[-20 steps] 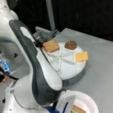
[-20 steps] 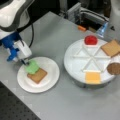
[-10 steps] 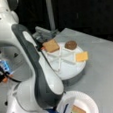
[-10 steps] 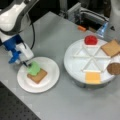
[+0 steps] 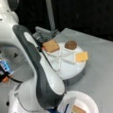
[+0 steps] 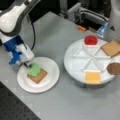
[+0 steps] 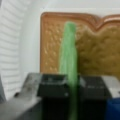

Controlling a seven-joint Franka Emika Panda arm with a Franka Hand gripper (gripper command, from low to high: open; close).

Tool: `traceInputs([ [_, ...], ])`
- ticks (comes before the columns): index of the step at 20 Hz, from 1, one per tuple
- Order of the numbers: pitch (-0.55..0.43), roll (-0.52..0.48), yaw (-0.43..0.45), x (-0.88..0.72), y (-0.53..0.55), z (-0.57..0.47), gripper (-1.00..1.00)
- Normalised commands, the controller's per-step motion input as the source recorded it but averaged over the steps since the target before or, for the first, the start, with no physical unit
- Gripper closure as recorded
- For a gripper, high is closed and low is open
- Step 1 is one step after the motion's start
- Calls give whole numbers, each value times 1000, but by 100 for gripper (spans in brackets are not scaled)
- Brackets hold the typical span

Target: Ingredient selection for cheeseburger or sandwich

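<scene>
1. At a front view's left we saw the gripper (image 6: 27, 64) low over the white paper plate (image 6: 51, 77), at the plate's left rim. In the wrist view its two dark fingers (image 7: 53, 83) were clamped on the green leaf (image 7: 68, 62), which stood edge-on between them.
2. On that plate lay a tan toast square (image 6: 38, 76), and the green leaf (image 6: 34, 69) was held over the toast's left part, in the gripper's fingers. In the wrist view the toast square (image 7: 53, 47) filled the space behind the leaf, with the plate's ribbed rim (image 7: 15, 45) to its left.
3. To the right of the plate, well apart from it, stood the round white divided tray (image 6: 75, 61).
4. On the tray we found the red disc (image 6: 90, 40) in the top compartment, a second toast square (image 6: 111, 48) to its right, the dark brown disc (image 6: 114, 68) below that toast, and the yellow square (image 6: 92, 77) in the bottom compartment.
5. In a front view the tray (image 5: 69, 71) showed the toast (image 5: 51, 46), the brown disc (image 5: 70, 45) and the yellow square (image 5: 81, 56), while the arm's body (image 5: 40, 79) hid most of the plate (image 5: 86, 101); the gripper did not show there.
</scene>
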Motion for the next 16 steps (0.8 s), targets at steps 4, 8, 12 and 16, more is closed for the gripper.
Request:
traceInputs([
  [4,-98,-146,44,-17,120,-81,100],
  [8,-100,-165,57,-25,70,-90,100],
  [12,-87,-164,81,-43,16,-86,100],
  [16,-81,-166,89,-46,0,-85,100],
])
